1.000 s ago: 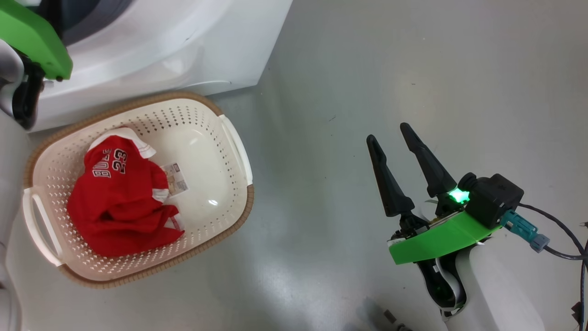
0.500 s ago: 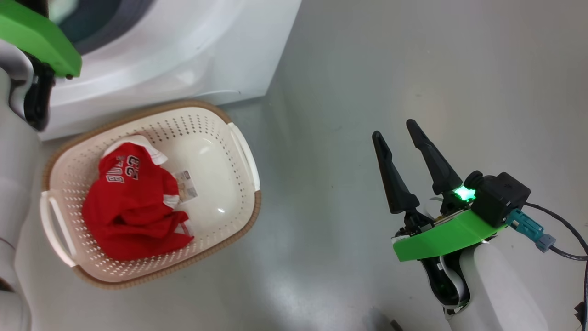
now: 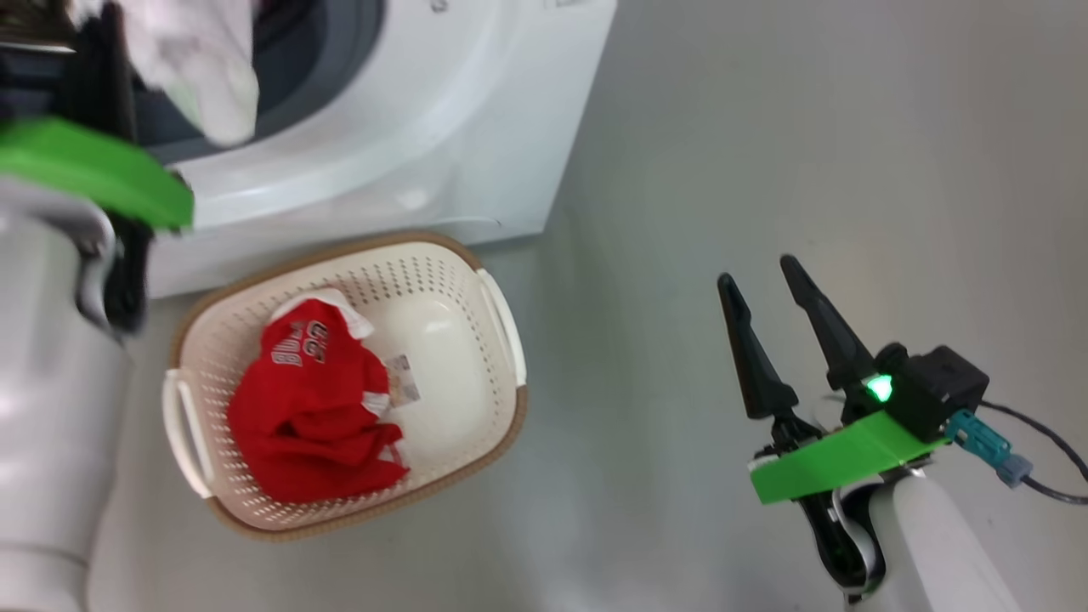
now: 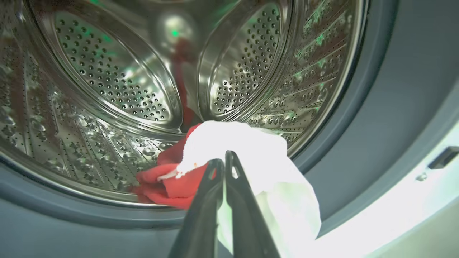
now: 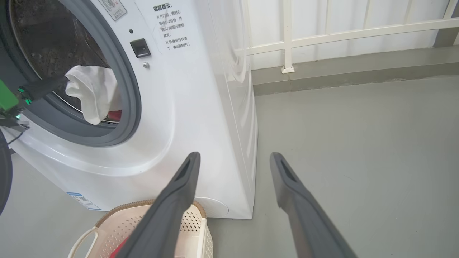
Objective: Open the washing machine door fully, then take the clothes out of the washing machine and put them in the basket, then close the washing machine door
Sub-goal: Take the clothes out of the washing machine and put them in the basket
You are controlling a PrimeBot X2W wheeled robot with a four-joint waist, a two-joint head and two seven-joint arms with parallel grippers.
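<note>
While the right gripper (image 3: 755, 270) hangs open, the cream perforated plastic basket (image 3: 442, 280) before the white front-loading washing machine (image 3: 408, 127) holds one red numbered garment (image 3: 314, 425). The left wrist view clarifies what the head view blurs: the left gripper (image 4: 223, 159) clamped on a red-and-white garment (image 4: 247, 147) at the mouth of the steel drum (image 4: 118, 82). Basketing it and closing the door remain.

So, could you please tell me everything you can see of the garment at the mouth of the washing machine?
The garment is soft, crumpled cloth, part red and part white. It sits at the front edge of the drum. Its red part rests on the steel inside, and its white part hangs out in front of the grey ring. The left gripper is shut on it about where red meets white. No print shows on it.
</note>
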